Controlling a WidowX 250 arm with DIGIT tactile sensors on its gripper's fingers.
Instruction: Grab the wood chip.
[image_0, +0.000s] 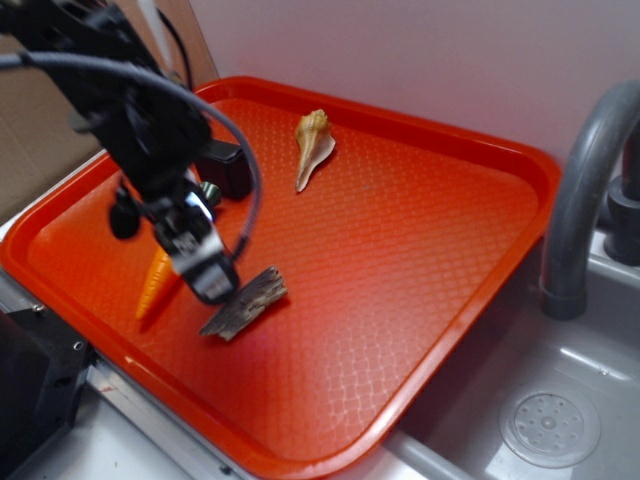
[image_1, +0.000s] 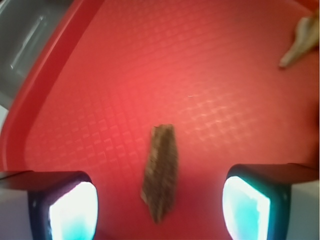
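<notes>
The wood chip (image_0: 246, 303) is a flat grey-brown sliver lying on the red tray (image_0: 420, 240) near its front left. In the wrist view the wood chip (image_1: 161, 170) lies lengthwise between my two fingers. My gripper (image_0: 213, 282) hangs well above the chip; in the wrist view the gripper (image_1: 160, 210) is open, with one finger (image_1: 72, 210) at the left and the other (image_1: 247, 207) at the right, both apart from the chip. The jaws hold nothing.
An orange toy carrot (image_0: 157, 284) lies left of the chip, partly behind the gripper. A tan seashell (image_0: 312, 146) lies at the tray's back; it also shows in the wrist view (image_1: 300, 42). A grey faucet (image_0: 580, 190) and a sink drain (image_0: 549, 427) are at the right.
</notes>
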